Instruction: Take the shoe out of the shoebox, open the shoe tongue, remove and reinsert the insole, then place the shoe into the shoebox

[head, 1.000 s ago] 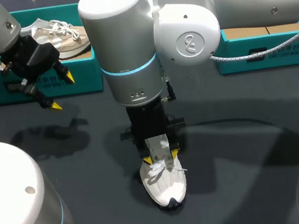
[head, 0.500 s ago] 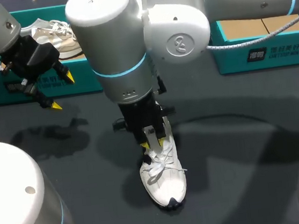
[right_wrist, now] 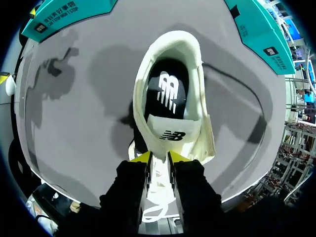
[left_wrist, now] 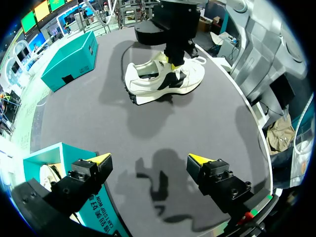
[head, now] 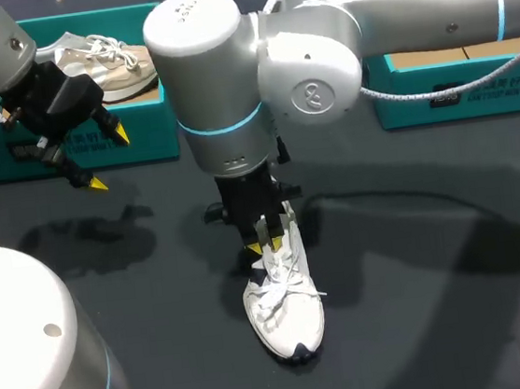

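Dark grey table [head: 419, 270] fills my feeds, and the white shoe [head: 287, 309] lies on it, out of any box, directly under my right gripper [head: 266, 245]. So I count the first step, taking the shoe out, as done.

From the right wrist camera the two yellow tips stand close together with the tongue [right_wrist: 170, 131] pinched between them from both sides. That gripper is narrowed onto the tongue, near where the laces start. Just ahead of the fingers the shoe's mouth gapes, and the black insole [right_wrist: 168, 91] sits flat inside on the footbed. My reading is that I am in the tongue-opening step: the tongue is gripped and partly lifted, and the insole has not been taken out.

My left gripper [head: 108, 159] hangs above the table with its fingers spread wide and nothing between them. From its wrist camera the shoe is well ahead of it, side-on, with the right arm standing on top. Close beside one of its fingers is a teal shoebox [head: 145, 137] that holds a beige shoe [head: 118, 65]. A second teal shoebox [head: 455, 92] lies off to the far side of the right arm; I cannot see its floor well enough to say what it holds.

What is left, as I judge it: finish pulling the tongue back, draw the insole out, seat it again, then carry the shoe into a shoebox. Most of the job is ahead of me.
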Motion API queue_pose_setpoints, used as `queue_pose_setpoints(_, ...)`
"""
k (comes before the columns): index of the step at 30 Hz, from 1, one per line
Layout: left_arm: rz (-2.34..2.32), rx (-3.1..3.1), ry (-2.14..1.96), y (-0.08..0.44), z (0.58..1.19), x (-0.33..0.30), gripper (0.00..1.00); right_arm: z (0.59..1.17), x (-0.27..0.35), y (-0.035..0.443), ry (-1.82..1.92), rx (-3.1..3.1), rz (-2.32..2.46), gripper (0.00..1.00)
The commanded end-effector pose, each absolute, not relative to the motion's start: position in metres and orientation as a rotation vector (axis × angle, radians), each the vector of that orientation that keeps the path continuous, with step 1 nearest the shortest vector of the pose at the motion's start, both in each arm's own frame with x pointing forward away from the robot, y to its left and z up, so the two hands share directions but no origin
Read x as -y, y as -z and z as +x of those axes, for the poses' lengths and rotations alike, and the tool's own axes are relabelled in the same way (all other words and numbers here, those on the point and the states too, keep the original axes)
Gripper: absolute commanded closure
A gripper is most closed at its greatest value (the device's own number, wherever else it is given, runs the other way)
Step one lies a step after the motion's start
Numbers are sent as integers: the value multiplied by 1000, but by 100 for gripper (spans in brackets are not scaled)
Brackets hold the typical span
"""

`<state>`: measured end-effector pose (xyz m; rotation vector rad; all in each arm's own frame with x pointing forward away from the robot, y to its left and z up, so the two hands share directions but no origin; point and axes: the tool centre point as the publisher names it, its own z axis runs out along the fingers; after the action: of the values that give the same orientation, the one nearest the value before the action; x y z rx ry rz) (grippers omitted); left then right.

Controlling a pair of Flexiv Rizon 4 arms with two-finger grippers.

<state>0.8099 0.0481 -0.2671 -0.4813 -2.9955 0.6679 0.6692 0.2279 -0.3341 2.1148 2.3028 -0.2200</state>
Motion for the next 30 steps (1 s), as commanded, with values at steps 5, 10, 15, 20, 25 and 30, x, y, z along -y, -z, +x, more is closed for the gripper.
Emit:
queue_pose_setpoints(5,-482,2996,-665,267,809,-48,0,659,-231,301,216,-2250,2043,80)
queue_pose_setpoints(10,-482,2996,-665,267,809,-48,0,661,-225,303,220,-2234,2038,78)
queue_pose_setpoints(15,-482,2996,-665,267,809,-48,0,676,-215,321,207,-2281,2041,79)
queue_pose_setpoints(20,-482,2996,-665,267,809,-48,0,692,-208,337,210,-2329,2056,80)
queue_pose_setpoints(25,-482,2996,-665,267,809,-48,0,694,-209,328,198,-2341,2016,78)
queue_pose_setpoints(30,-482,2996,-665,267,809,-48,0,689,-217,297,144,-2396,1868,73)
